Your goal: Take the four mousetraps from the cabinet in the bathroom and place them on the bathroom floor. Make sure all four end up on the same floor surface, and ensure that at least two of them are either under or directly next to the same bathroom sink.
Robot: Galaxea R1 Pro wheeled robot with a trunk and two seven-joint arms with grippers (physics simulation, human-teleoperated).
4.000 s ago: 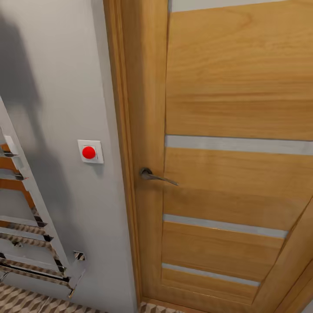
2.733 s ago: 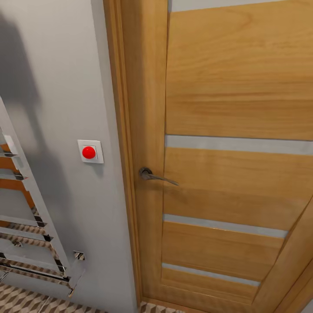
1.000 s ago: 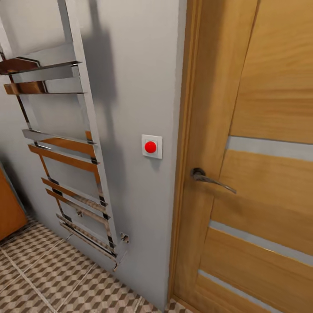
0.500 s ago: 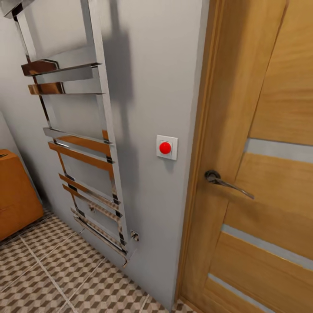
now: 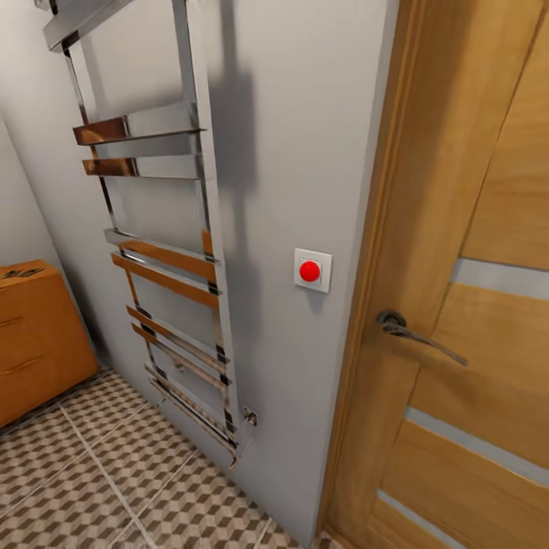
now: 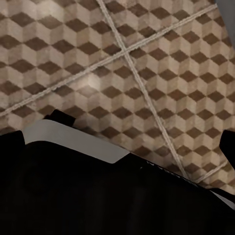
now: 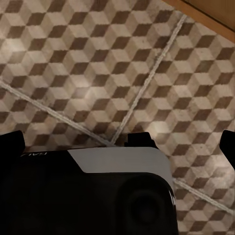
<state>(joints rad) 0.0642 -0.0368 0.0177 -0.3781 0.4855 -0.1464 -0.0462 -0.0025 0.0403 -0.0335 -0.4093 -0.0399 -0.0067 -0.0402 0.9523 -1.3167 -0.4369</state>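
We should swing on toward nine o'clock, where the low orange-brown wooden cabinet [image 5: 38, 335] stands on the cube-patterned tile floor [image 5: 114, 488], fingers on either arm spread open.

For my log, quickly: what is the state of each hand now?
Left hand: open, holding nothing.
Right hand: open, holding nothing.

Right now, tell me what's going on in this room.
Nothing is being handled. The head camera faces a grey wall with a chrome towel rail, a red button switch and a wooden door with a lever handle. The orange-brown cabinet stands at the far left on the bathroom floor. Both wrist cameras look down at the tiles.
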